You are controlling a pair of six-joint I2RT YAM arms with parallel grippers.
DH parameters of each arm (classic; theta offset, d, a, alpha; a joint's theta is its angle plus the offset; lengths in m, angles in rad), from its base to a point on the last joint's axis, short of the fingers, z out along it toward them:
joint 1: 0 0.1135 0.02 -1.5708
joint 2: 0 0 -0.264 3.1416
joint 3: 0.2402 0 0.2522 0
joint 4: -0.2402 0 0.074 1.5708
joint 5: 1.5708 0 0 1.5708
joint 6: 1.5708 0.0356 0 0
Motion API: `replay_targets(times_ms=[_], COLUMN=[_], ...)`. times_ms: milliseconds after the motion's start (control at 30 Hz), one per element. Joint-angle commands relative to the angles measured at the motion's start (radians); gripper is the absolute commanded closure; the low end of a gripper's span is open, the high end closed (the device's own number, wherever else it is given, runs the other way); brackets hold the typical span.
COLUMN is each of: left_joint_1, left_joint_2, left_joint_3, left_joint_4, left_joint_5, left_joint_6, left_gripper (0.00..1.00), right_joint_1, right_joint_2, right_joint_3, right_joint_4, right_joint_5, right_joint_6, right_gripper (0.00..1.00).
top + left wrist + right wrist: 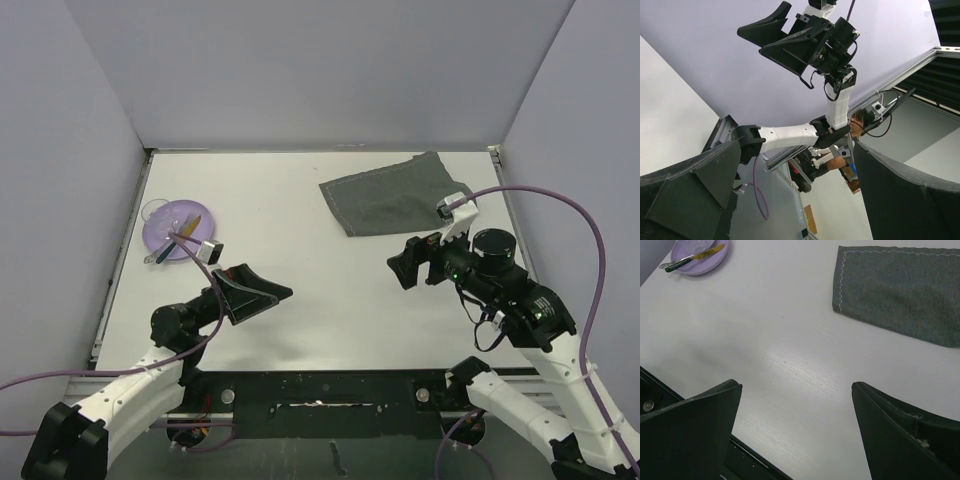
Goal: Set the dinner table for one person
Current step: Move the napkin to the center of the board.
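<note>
I see the large white rectangular surface (300,210) filling the area ahead of both arm bases, its metal rail at the near edge. At its far left lies a round lilac plastic plate (175,228), with a silver fork (687,258) and a yellow-bladed knife (707,253) across it. The left gripper (255,293) is near the plate, turned on its side, its fingers spread wide and holding nothing. A dark grey stitched cloth placemat (395,195) lies flat at the far right. The right gripper (410,262) hangs just in front of the placemat, fingers wide apart and empty.
</note>
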Motion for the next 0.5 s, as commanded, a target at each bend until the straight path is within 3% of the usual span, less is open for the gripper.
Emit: replay_targets(times_ms=[0, 167, 267, 367, 467], left_joint_1=[-0.009, -0.009, -0.009, -0.009, -0.009], left_joint_2=[-0.036, -0.088, -0.086, -0.084, -0.107], left_joint_3=[-0.022, -0.021, 0.006, 0.055, 0.115], left_joint_4=[0.054, -0.120, -0.129, -0.181, -0.347], left_joint_5=[-0.005, -0.028, -0.001, 0.031, 0.029], left_joint_6=[-0.022, -0.055, -0.011, 0.042, 0.147], left_gripper=[0.02, 0.02, 0.06, 0.02, 0.02], right_joint_1=[0.007, 0.006, 0.007, 0.006, 0.004], right_joint_2=[0.009, -0.014, -0.027, 0.054, 0.235], right_joint_3=[0.030, 0.036, 0.050, 0.135, 0.296], right_joint_4=[0.039, 0.064, 0.080, 0.019, -0.050], right_joint_5=[-0.019, -0.045, -0.002, 0.248, 0.489], right_joint_6=[-0.028, -0.041, -0.079, -0.128, -0.185], right_gripper=[0.02, 0.02, 0.02, 0.02, 0.02])
